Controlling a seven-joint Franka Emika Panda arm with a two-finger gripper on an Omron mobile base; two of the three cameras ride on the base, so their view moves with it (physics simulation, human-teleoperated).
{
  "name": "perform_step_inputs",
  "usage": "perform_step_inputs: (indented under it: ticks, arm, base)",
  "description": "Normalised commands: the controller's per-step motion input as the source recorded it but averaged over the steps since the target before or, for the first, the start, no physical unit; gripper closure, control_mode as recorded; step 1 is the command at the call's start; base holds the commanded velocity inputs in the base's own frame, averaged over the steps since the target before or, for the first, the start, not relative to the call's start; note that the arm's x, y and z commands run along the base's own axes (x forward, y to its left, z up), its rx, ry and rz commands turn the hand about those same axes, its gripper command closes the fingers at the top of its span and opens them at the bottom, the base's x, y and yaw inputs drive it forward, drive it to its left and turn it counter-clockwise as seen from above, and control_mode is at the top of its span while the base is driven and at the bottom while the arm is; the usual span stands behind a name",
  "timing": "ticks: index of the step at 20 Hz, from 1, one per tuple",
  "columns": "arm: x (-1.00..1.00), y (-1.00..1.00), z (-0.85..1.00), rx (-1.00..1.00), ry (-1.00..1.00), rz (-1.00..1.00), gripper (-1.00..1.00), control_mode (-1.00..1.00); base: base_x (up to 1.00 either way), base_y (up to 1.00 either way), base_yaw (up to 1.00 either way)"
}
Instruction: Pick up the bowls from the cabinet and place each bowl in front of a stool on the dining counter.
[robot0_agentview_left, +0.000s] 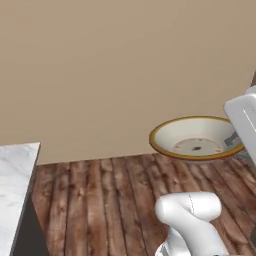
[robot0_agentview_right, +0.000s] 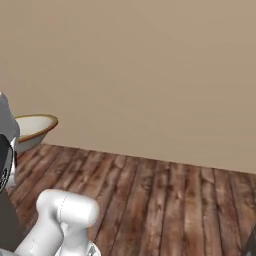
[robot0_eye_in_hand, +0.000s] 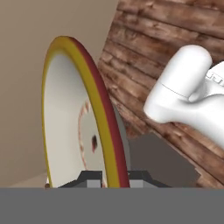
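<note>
Nearest, low in both base views, sat the arm's (robot0_agentview_left: 192, 220) rounded white joint, rising above a floor (robot0_agentview_left: 100, 200) of dark reddish-brown wooden planks. At the far left edge of the left base view, a corner of the white, grey-veined marble counter (robot0_agentview_left: 17, 180) showed, with its dark grey base panel beneath. It lay well apart from the bowl.

Farther on, the cream bowl (robot0_agentview_left: 196, 137) with the tan-gold rim hung in the air above the floor, roughly level, its brownish inner ring and a small dark spot visible inside. Its right edge met the white hand at the right border of the left base view. In the right base view the same bowl peeked out at the left edge, partly hidden behind the arm's grey and white body.

In the hand view the gripper (robot0_eye_in_hand: 113, 177) was clamped tight on the bowl's rim: one dark finger tip (robot0_eye_in_hand: 92, 177) sat on the inside of the wall and the other on the outside. Seen edge-on, the rim looked yellow with a dark red outer band.

Beyond everything stood a plain beige wall (robot0_agentview_left: 125, 65), meeting the floor just behind the bowl.
</note>
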Motion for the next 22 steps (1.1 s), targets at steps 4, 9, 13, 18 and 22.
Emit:
perform_step_inputs:
  ticks: [4, 9, 13, 18, 22]
  arm:
    - [0.0, 0.0, 0.0, 0.0, 0.0, 0.0, 1.0, 1.0]
    - [0.0, 0.0, 0.0, 0.0, 0.0, 0.0, 1.0, 1.0]
    - [0.0, 0.0, 0.0, 0.0, 0.0, 0.0, 1.0, 1.0]
    - [0.0, 0.0, 0.0, 0.0, 0.0, 0.0, 1.0, 1.0]
    - [0.0, 0.0, 0.0, 0.0, 0.0, 0.0, 1.0, 1.0]
  base:
    - [1.0, -0.24, 0.29]
    - [1.0, -0.14, 0.3]
    - [1.0, -0.14, 0.32]
    - [1.0, -0.29, 0.32]
    - [1.0, -0.39, 0.37]
